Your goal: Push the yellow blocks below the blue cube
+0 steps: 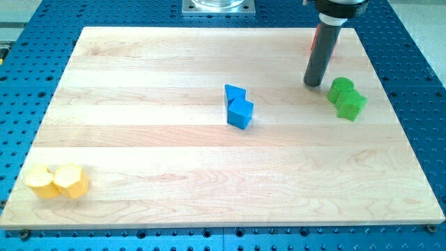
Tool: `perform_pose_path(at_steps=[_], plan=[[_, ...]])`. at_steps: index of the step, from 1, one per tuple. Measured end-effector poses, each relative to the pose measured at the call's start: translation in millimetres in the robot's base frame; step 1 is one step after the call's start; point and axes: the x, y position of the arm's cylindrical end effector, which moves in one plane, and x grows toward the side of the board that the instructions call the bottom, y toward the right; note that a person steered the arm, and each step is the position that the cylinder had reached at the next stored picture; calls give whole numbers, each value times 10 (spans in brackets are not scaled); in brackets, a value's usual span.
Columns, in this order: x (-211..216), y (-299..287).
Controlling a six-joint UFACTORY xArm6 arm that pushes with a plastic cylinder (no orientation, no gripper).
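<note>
Two yellow blocks lie side by side at the board's bottom left: a rounded one (42,183) and a hexagonal one (71,181), touching. The blue cube (240,113) sits near the board's middle, with a blue triangular block (234,93) touching it just above. My tip (313,84) is at the upper right of the board, far from the yellow blocks and to the right of the blue cube.
Two green blocks, a round one (341,88) and an angular one (350,105), sit just right of my tip. A red block (328,43) is partly hidden behind the rod. The wooden board (139,139) rests on a blue perforated table.
</note>
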Motion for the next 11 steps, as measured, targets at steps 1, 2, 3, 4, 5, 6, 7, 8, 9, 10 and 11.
perform_pose_path(at_steps=[1, 2, 3, 4, 5, 6, 7, 8, 9, 10, 11], plan=[[-35, 0], [-50, 2], [-50, 0], [-50, -251], [-50, -366], [-47, -784], [-58, -1372], [114, -2118], [405, -3228], [948, -4344], [1231, -4758]])
